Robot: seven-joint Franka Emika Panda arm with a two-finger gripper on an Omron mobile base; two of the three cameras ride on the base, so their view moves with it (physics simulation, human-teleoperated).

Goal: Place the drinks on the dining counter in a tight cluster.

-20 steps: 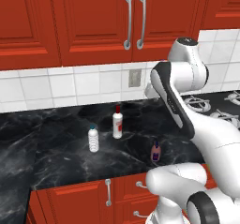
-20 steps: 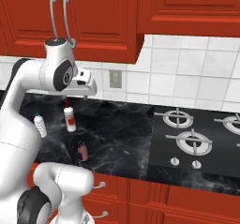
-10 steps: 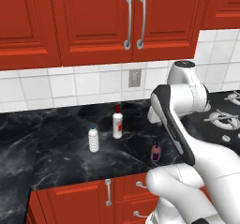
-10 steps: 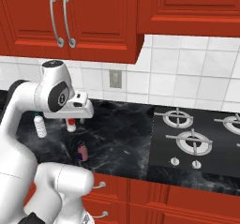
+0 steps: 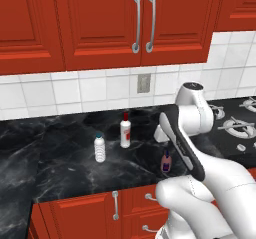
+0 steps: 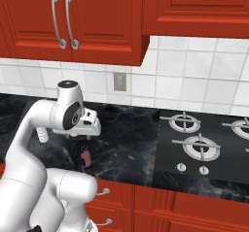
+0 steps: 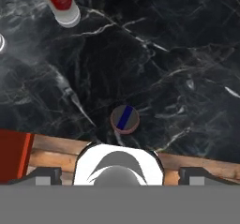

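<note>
Black marbled counter [image 5: 60,158], bearing: white red-capped bottle [image 5: 125,130], clear teal-capped bottle [image 5: 100,147], short purple bottle [image 5: 166,160], all upright.

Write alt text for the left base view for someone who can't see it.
Three small bottles stand apart on a black marbled counter under red cabinets: a clear one with a teal cap, a white one with a red cap, and a shorter purple one near the front edge. A white robot arm rises at the right.

Arm bent forward, tool [image 6: 83,135] pointing down, jaws spread wide.
</note>
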